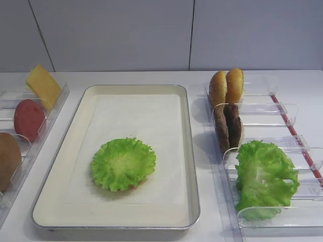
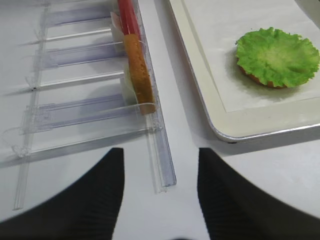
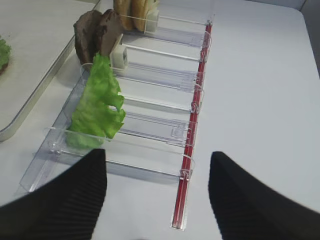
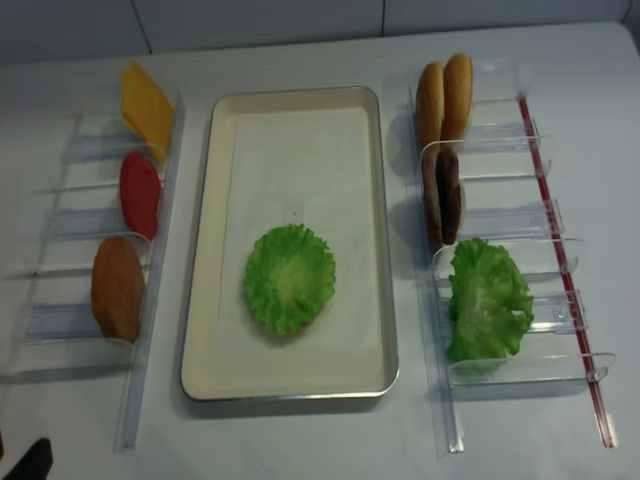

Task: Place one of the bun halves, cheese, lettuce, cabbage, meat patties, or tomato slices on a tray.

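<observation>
The frilly lettuce (image 1: 123, 164) lies flat on the silver tray (image 1: 131, 116), towards its near end, with a brown bun edge (image 2: 260, 81) peeking out beneath it. The left rack holds the cheese (image 1: 43, 84), a tomato slice (image 1: 28, 118) and a bun half (image 1: 9, 159). In the right rack stand two bun halves (image 1: 226, 86), the meat patties (image 1: 228, 126) and the bulky cabbage leaf (image 1: 265, 176). My left gripper (image 2: 160, 150) hovers open and empty over the table near the left rack's end. My right gripper (image 3: 158, 152) is open and empty by the right rack's near end, close to the cabbage (image 3: 100, 105).
Two clear plastic divided racks (image 4: 70, 250) (image 4: 520, 250) flank the tray; the right one has a red strip (image 3: 192, 130) along its outer side. A grey wall (image 1: 192, 30) closes off the back of the white table.
</observation>
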